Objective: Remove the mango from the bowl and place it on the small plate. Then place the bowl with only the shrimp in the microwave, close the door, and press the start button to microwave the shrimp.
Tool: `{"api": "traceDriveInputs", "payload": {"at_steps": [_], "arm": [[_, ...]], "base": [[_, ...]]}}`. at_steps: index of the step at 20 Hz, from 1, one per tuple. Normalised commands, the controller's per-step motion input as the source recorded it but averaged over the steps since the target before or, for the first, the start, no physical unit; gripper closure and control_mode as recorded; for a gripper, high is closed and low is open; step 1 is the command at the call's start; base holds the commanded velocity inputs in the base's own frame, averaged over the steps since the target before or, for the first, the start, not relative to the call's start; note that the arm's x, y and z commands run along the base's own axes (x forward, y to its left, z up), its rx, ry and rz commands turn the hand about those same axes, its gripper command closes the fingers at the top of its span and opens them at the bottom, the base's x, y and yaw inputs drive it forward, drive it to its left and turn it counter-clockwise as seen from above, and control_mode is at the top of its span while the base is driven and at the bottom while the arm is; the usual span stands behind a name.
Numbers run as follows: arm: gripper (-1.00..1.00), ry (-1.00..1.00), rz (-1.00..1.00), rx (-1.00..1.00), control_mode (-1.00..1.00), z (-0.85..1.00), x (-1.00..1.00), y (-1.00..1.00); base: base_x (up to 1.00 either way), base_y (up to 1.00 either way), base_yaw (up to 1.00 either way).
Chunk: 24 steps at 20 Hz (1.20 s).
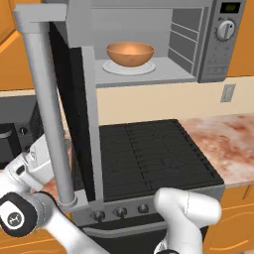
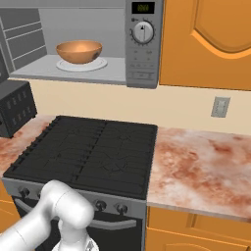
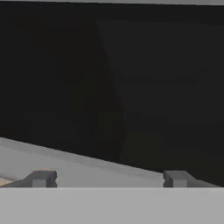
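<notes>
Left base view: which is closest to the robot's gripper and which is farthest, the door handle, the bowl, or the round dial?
1. Door handle, right beside the gripper, at left.
2. Bowl, inside the microwave, up in the middle.
3. Round dial, top right.

We see the microwave [image 1: 213,44] floor carrying a white turntable disc [image 1: 130,68], and on that disc sits the orange-tan bowl [image 1: 130,53], upright and centred. What lies inside the bowl we cannot tell. Below, the marbled reddish counter [image 2: 201,166] runs on both sides of a black stove [image 2: 93,154], whose grates lie flush between the two stretches. At the counter's left end, beside the stove, we note a black toaster oven [image 2: 15,113] standing against the wall.
</notes>
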Motion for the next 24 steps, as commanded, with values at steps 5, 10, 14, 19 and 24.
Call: {"api": "traceDriveInputs", "payload": {"at_steps": [5, 10, 14, 19, 24], "arm": [[-1.00, -0.14, -0.07, 0.22, -1.00, 0.71, -0.02, -1.00], [-1.00, -0.21, 0.01, 0.19, -1.00, 0.45, 0.00, -1.00], [-1.00, -0.20, 0.08, 0.21, -1.00, 0.36, 0.04, -1.00], [-1.00, -0.14, 0.13, 0.24, -1.00, 0.28, 0.20, -0.96], [-1.00, -0.02, 0.40, 0.25, -1.00, 0.01, 0.75, -0.76]], "base": [[0.00, 0.00, 0.00], [0.00, 0.00, 0.00], [0.00, 0.00, 0.00], [0.00, 0.00, 0.00], [0.00, 0.00, 0.00]]}}
